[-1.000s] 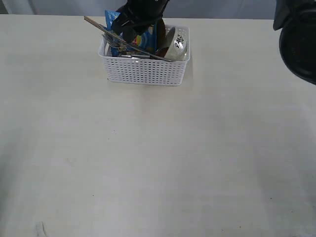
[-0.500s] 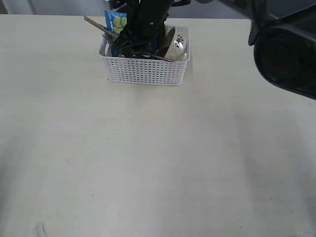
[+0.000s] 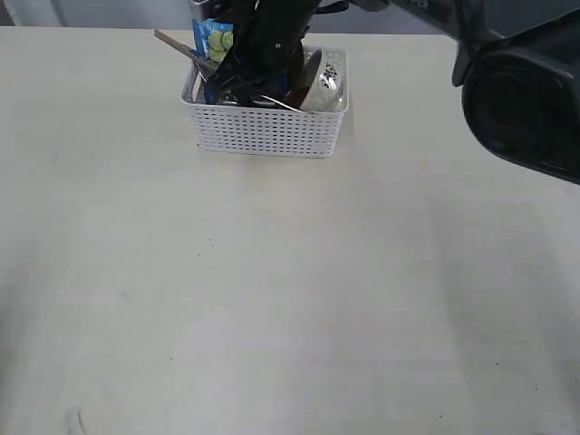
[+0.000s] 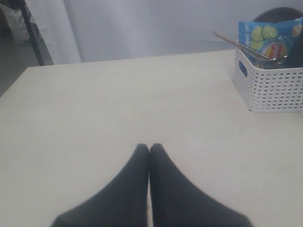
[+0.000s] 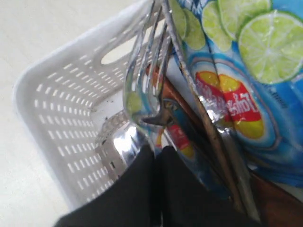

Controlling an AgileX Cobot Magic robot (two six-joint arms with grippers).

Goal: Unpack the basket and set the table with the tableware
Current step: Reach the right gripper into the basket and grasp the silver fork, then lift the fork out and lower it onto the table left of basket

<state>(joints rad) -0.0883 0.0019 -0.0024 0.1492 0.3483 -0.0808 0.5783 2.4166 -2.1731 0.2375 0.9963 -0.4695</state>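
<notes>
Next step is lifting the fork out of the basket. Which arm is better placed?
Right. The right gripper is inside the basket, jaws seemingly closed on the fork at its neck. The left gripper sits shut over the table, well away from the basket.

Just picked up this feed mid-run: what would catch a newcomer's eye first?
The white basket, toward the back of the table in the exterior view, crammed with a bright blue chip bag and cutlery, the right arm reaching into it. In its wrist view the right gripper's jaws are together at a steel fork's neck; a grip is unclear. The left gripper rests shut, well away.
</notes>
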